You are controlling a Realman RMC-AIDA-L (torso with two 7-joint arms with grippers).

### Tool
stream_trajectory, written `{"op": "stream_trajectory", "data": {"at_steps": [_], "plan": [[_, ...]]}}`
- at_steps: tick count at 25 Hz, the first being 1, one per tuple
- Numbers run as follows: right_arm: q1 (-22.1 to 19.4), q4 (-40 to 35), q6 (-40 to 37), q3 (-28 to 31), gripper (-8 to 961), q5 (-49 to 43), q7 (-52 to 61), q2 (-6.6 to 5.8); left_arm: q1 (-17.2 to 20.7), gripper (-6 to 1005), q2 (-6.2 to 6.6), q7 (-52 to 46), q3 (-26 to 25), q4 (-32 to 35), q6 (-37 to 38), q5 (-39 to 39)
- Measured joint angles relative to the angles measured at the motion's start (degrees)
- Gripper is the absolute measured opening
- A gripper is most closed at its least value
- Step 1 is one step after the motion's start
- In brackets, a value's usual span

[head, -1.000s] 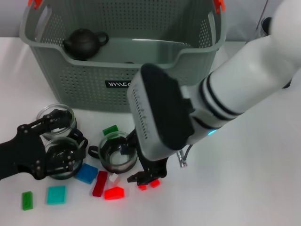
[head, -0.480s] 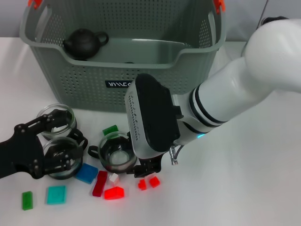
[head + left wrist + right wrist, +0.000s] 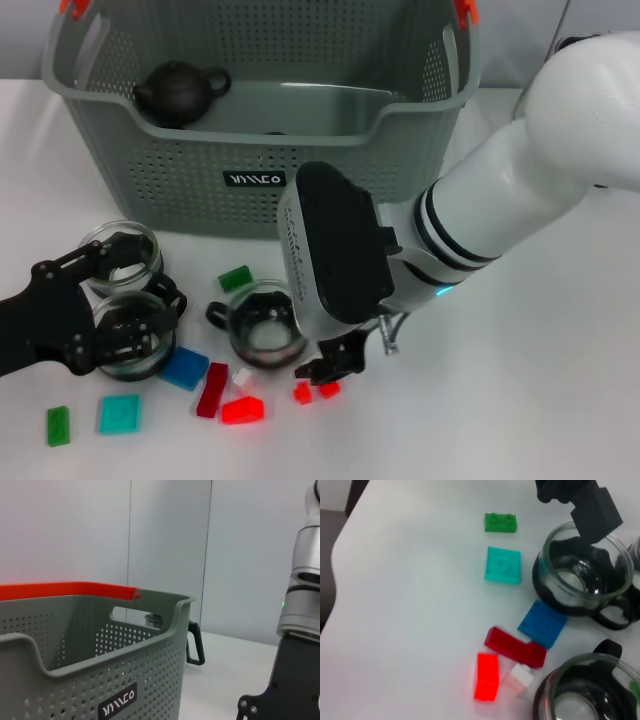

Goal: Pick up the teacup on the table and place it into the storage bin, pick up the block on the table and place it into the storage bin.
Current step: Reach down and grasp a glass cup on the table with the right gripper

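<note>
right hand low by small red blocks, grip unclear | left hand spread around glass teacup

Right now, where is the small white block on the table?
In the head view the small white block lies on the table in front of the storage bin, between the dark red block and the glass teacup.

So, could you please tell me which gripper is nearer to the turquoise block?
Left. The left gripper sits over the glass cups just above the turquoise block. The right gripper is farther off, by the small red blocks.
</note>
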Motion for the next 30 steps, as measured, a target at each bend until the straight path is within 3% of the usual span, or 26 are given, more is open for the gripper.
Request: {"op": "stream_trajectory", "data": {"at_steps": [6, 30], "plan": [[-0.66, -5.86, -5.28, 0.04, 604, -9.23, 7.40, 0.23, -0.02, 886, -0.08, 0.00, 0.00, -0.07, -0.12, 0.00], [-1.96, -1.80, 2.84, -3.80, 600, -4.01, 4.87, 0.53, -0.16, 885, 0.02, 0.18, -0.08, -1.30, -1.65, -0.09]]}}
